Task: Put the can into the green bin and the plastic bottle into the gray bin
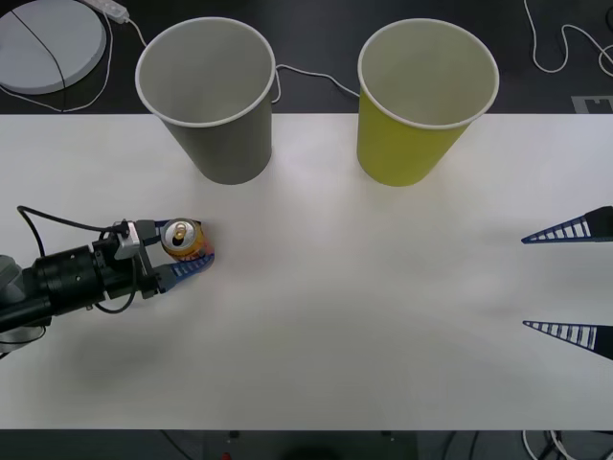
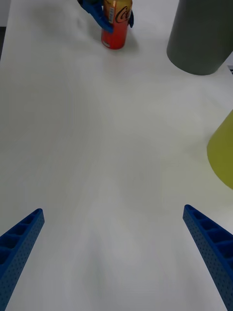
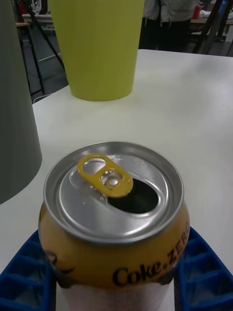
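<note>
The can stands upright on the tabletop, in front of the gray bin, with the left gripper clamped around it, likely for lifting toward the green bin. One can, two bins. The right gripper waits with jaws wide.

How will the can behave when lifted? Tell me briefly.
The can is opened, so probably light and easily dented if squeezed hard. It stands upright between the left gripper fingers; its smooth round wall could slip or roll if dropped. Any leftover liquid might spill when tilted.
</note>
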